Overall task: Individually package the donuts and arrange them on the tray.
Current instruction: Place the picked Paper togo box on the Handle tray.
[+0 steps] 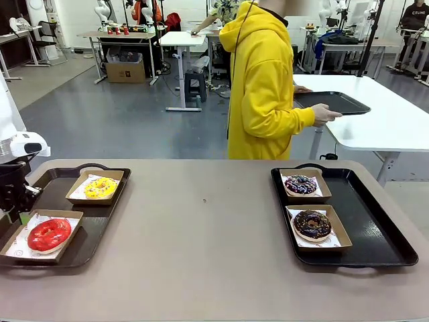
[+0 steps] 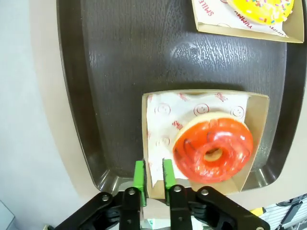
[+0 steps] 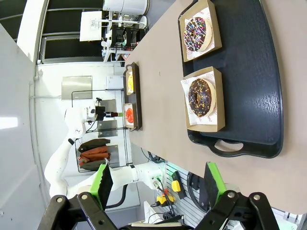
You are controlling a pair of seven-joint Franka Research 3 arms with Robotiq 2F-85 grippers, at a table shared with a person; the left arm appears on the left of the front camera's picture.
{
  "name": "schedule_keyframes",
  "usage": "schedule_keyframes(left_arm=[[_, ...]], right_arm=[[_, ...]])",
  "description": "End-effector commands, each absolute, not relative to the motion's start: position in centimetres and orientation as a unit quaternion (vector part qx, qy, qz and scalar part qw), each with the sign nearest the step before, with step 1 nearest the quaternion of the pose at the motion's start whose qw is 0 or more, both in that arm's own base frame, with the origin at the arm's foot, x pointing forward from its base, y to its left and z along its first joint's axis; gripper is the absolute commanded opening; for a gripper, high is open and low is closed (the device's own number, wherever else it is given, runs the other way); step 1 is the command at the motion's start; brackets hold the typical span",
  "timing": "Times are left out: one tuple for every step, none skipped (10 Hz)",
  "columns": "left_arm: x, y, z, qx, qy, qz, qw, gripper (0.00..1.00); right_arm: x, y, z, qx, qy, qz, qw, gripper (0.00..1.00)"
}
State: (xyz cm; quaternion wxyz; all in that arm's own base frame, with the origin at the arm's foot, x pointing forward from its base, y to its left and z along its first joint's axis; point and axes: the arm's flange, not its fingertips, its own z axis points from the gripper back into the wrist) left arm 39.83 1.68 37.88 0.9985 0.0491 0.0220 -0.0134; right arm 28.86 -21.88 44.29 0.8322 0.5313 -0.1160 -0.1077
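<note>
The glossy red donut (image 1: 49,234) (image 2: 212,150) lies in a paper-lined cardboard box (image 2: 158,108) at the near end of the left black tray (image 1: 100,218). My left gripper (image 2: 153,175) (image 1: 22,216) hovers half open over that box's side wall near a corner, one green pad to either side. Behind it on the same tray, the yellow-glazed donut (image 1: 100,188) (image 2: 264,10) sits in its own box. On the right tray (image 1: 375,221) (image 3: 254,72), the sprinkled donut (image 1: 301,184) (image 3: 197,33) and the chocolate-brown donut (image 1: 312,225) (image 3: 201,97) are boxed. My right gripper (image 3: 156,184) hangs open, high above the table's right edge.
A person in a yellow hoodie (image 1: 261,87) stands across the table, turned away, with a hand on another black tray (image 1: 332,102) on a white table (image 1: 395,121). Bare tabletop (image 1: 201,221) stretches between the two trays.
</note>
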Motion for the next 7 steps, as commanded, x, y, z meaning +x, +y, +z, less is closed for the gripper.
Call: schedule_keyframes(left_arm=[[39.5, 2.1, 37.7, 0.066, 0.013, -0.009, 0.998, 1.00], [39.5, 2.0, 37.7, 0.062, 0.016, -0.009, 0.998, 1.00], [39.5, 2.1, 37.7, 0.060, 0.017, -0.010, 0.998, 0.80], [39.6, 2.1, 37.9, 0.057, 0.020, -0.010, 0.998, 0.90], [39.5, 2.3, 38.2, 0.048, 0.021, -0.008, 0.999, 0.99], [39.3, 2.4, 38.4, 0.041, 0.022, -0.008, 0.999, 1.00], [39.2, 2.6, 38.7, 0.032, 0.022, -0.011, 0.999, 1.00]], right_arm=[[28.8, -22.1, 44.4, 0.535, -0.117, -0.104, 0.831, 1.00], [28.8, -22.1, 44.4, 0.535, -0.117, -0.104, 0.831, 1.00], [28.8, -22.1, 44.4, 0.535, -0.117, -0.104, 0.831, 1.00], [28.8, -22.1, 44.4, 0.535, -0.117, -0.104, 0.831, 1.00], [28.8, -22.1, 44.4, 0.535, -0.117, -0.104, 0.831, 1.00], [28.8, -22.1, 44.4, 0.535, -0.117, -0.104, 0.831, 1.00], [28.8, -22.1, 44.4, 0.535, -0.117, -0.104, 0.831, 1.00]])
